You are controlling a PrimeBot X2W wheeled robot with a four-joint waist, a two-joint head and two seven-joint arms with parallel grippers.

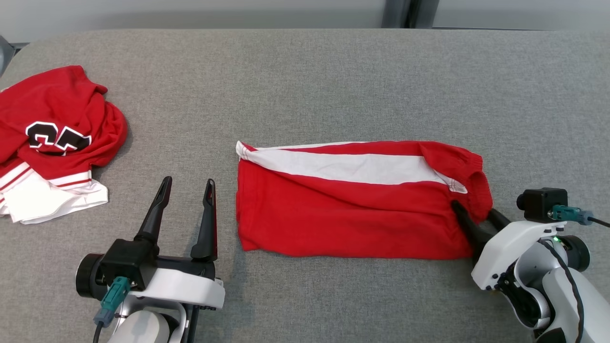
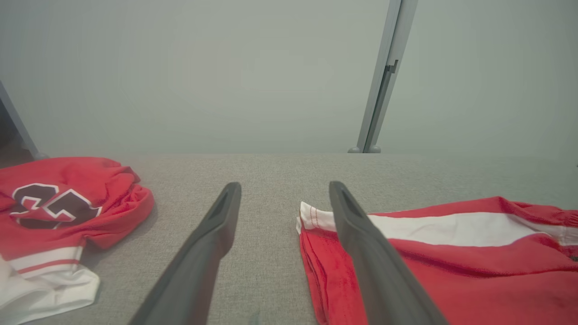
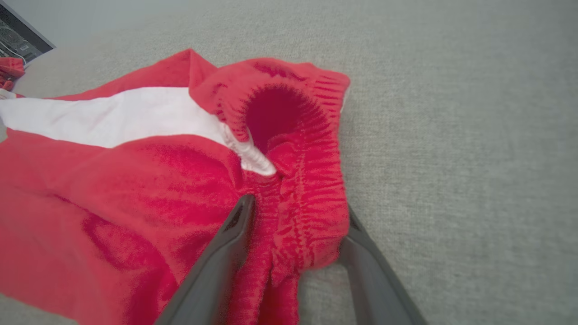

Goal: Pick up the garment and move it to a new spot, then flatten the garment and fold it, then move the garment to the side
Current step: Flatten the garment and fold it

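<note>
The right gripper [image 3: 295,205] is set astride the bunched elastic waistband [image 3: 311,180] of the red shorts [image 1: 352,209], one finger on each side; whether the cloth is pinched cannot be told. The shorts are folded into a long strip around the middle of the grey fabric-covered table [image 1: 333,85]. The left gripper [image 1: 188,182] is held open and empty just beside their other end. A crumpled red jersey [image 1: 57,124] is seen at the left edge.

White-shelled forearms [image 1: 514,243], black wrist cameras [image 1: 543,202] with teal cable plugs [image 1: 569,213], long dark tapered tool fingers [image 1: 153,214]
</note>
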